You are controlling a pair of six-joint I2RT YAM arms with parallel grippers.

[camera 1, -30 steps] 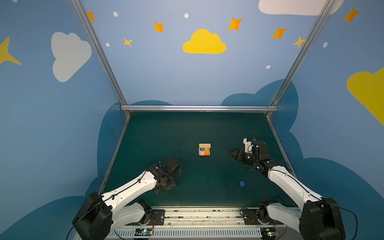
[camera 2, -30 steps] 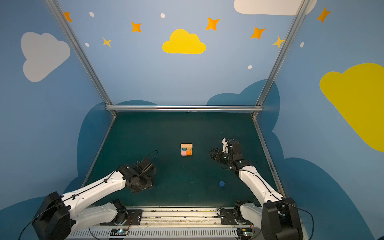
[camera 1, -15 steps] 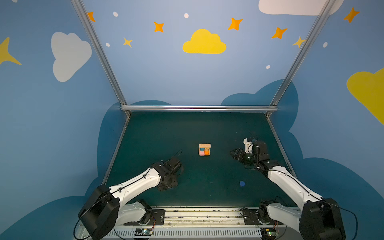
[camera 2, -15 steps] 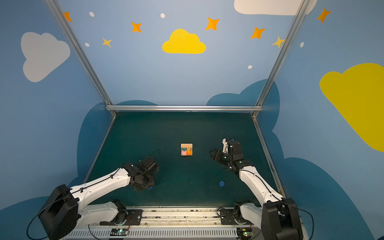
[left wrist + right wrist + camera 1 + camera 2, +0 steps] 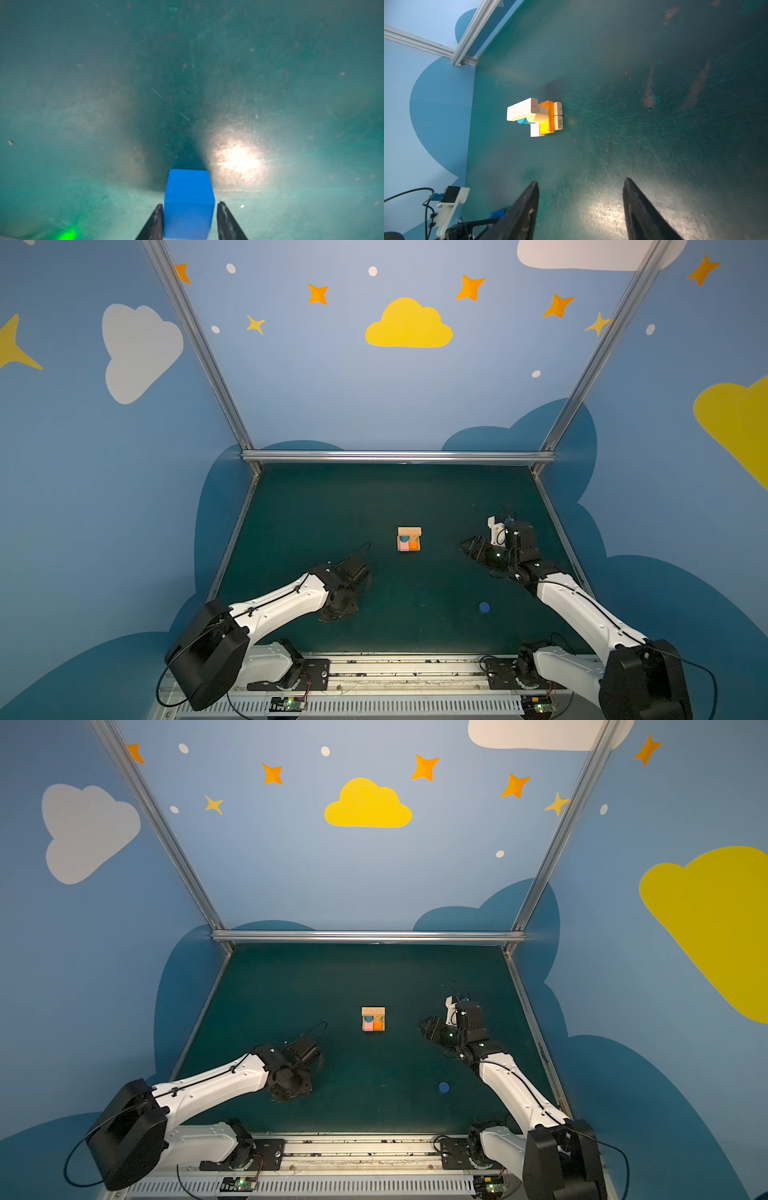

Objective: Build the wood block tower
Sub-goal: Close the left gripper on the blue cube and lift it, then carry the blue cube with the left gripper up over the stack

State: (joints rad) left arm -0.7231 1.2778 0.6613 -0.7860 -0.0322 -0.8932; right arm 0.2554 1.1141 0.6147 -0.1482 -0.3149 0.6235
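Green and scuffed, the surface fills the lower half of both top views. The wood block tower stands at its middle, where either of my arms can reach it. My left arm bends down at lower left of centre, and my right arm waits at the right, turned towards the stack so its camera watches it. The tower is layered for steadiness, as the right wrist view shows: tan bars against the surface, an orange bar and a pink bar laid on them, cylinders above, and a tan bar capping it. My left fingers stand narrow on either side of the blue cube, low against the surface. One seems to touch and the other sits just beside it, so I cannot tell whether I grip it yet. My right fingers are spread wide with nothing between them. A dark-blue cylinder lies alone at lower right, probably for them.
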